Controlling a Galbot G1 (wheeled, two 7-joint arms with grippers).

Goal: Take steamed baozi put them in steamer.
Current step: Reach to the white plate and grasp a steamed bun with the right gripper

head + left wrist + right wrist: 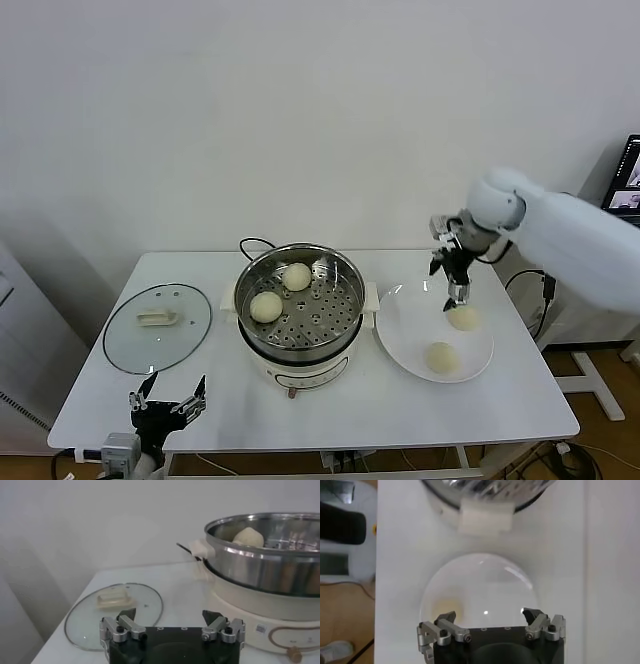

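Observation:
The steamer [352,292] stands mid-table and holds two steamed baozi [266,306] [296,276] on its perforated tray. Two more baozi [463,318] [441,357] lie on the white plate [405,325] to its right. My right gripper [456,292] hangs open well above the farther plate baozi, fingers pointing down, nothing between them. In the right wrist view the gripper [489,614] is over the plate [480,580], with a pale baozi patch [446,607] near one fingertip. My left gripper [176,382] is parked open at the table's front left corner.
A round glass lid [158,325] lies flat on the table left of the steamer, also in the left wrist view as the lid [117,611] beyond the left gripper [170,615]. The steamer [260,565] has a white side handle [485,520] facing the plate. A black cord [250,243] runs behind it.

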